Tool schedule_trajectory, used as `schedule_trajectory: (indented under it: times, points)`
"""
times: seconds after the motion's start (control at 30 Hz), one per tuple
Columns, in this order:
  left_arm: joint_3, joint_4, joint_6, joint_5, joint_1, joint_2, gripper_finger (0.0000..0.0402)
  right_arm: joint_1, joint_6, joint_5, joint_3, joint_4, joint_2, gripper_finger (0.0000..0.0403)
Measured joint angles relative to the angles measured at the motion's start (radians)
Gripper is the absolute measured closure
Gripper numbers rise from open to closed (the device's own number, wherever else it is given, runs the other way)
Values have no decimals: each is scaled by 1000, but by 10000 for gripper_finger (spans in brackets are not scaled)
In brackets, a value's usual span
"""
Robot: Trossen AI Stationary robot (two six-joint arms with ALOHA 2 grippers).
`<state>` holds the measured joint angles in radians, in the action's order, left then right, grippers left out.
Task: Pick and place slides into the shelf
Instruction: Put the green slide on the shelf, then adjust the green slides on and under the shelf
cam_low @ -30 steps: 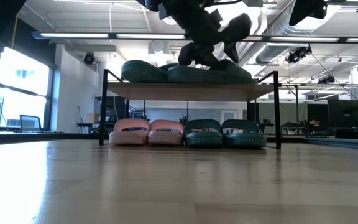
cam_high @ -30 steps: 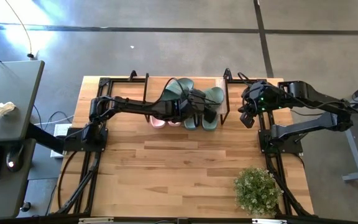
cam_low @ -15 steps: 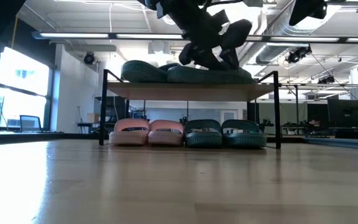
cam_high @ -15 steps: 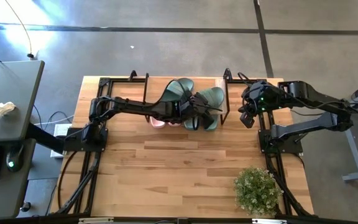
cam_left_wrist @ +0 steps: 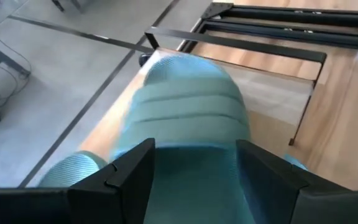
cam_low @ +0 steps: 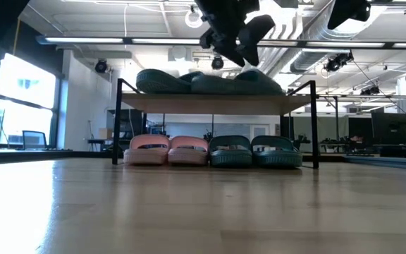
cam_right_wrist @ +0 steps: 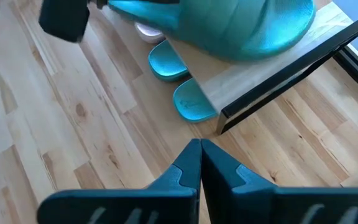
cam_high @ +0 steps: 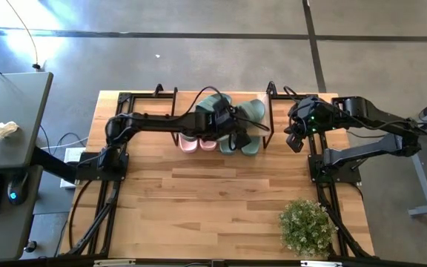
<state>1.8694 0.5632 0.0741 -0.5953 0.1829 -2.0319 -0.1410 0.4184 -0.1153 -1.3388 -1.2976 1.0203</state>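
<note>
The shelf stands at the table's far edge. Its lower tier holds a pale pink pair and a sage-green pair, side by side on their soles. Two more green slides lie on the top plank, overlapping a little. My left gripper hovers open just above the right-hand top slide, its fingers standing apart over the slide's two sides. My right gripper waits shut in the air beside the shelf's right end.
A potted plant stands near the table's near right corner. The shelf's black end frame lies between my right gripper and the slides. Bare wooden tabletop stretches from the shelf to the near edge.
My left gripper has risen off the right-hand green slide on the top plank and drawn slightly toward the table's left. That slide has shifted toward the far edge and now lies flatter on the plank beside the other one.
</note>
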Motion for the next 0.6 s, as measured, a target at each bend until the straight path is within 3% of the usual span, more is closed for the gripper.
schedule_trajectory:
  times: [0.37, 0.6]
  points:
    - [4, 121, 6, 69, -8, 3, 195, 0, 2, 0, 0, 0, 0, 403]
    - [3, 191, -154, 95, -35, 95, 195, 0, 0, -19, 0, 0, 0, 403]
